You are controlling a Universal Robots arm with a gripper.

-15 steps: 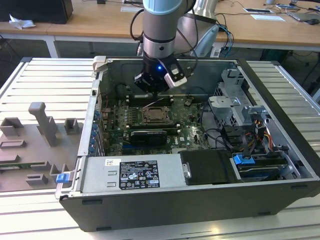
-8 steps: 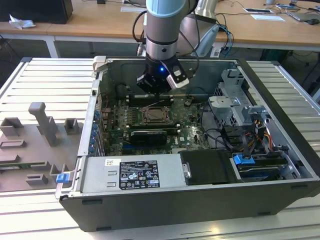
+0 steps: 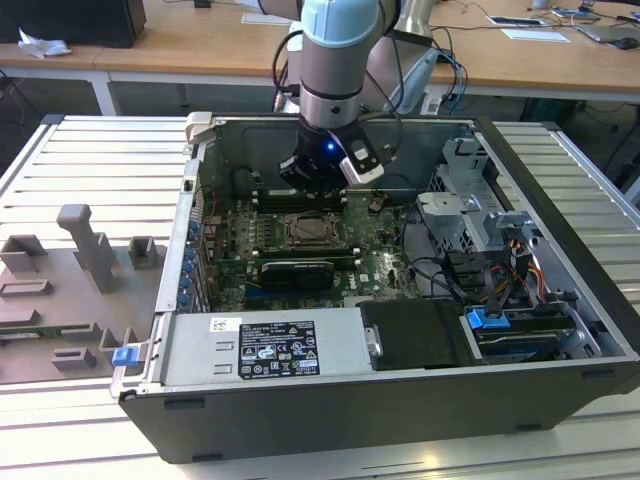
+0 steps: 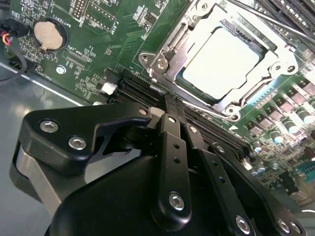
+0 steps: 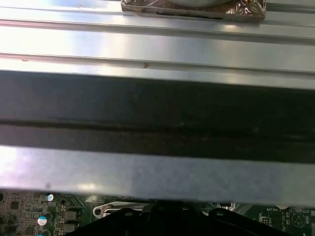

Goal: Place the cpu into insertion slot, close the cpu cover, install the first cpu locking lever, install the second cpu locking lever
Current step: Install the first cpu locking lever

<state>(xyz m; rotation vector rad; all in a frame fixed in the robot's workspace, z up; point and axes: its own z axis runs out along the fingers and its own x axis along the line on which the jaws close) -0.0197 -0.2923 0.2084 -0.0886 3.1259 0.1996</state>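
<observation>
my gripper [image 4: 170, 110] hangs with fingers pressed together, holding nothing, just beside the memory slots [image 4: 147, 93]. just past it the cpu [image 4: 221, 61] sits in the slot [image 4: 170, 73], cover [image 4: 197, 34] down. i judge drifting down could scrape those slots.

Gripper [image 4: 170, 105] is hanging just above memory slots [image 4: 142, 93] beside cpu cover [image 4: 197, 29]; room above socket is lying open. Case wall [image 3: 330, 125] is crowding the arm behind; drive cage [image 3: 470, 215] & cables [image 3: 440, 275] are blocking exterior view's right.
</observation>
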